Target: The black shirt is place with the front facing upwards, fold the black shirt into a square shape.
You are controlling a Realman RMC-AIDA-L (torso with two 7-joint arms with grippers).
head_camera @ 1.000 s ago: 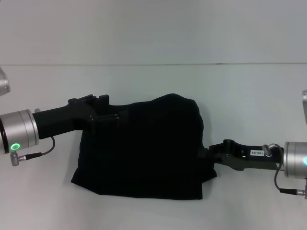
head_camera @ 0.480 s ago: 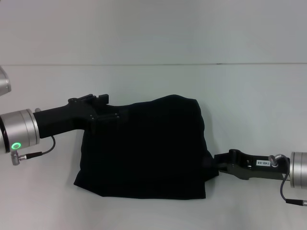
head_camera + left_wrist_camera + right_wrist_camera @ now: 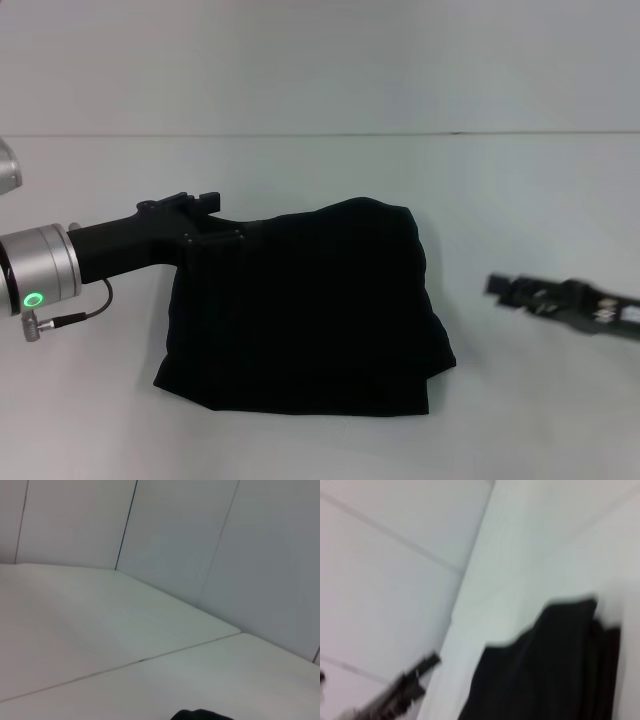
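Even, soft, bright light; the desk (image 3: 330,90) shows no glare and only faint shadows. The right gripper (image 3: 497,285) is motion-blurred, and the right wrist view is smeared throughout.

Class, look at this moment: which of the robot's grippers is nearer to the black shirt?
The left. The left gripper reaches the black shirt's far left corner, overlapping its edge. The right gripper sits apart on the shirt's right, bare table between them.

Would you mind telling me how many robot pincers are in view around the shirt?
2. The left pincer sits at the far left corner of the folded black shirt. The right pincer hangs clear of the shirt, off its right side, above the table.
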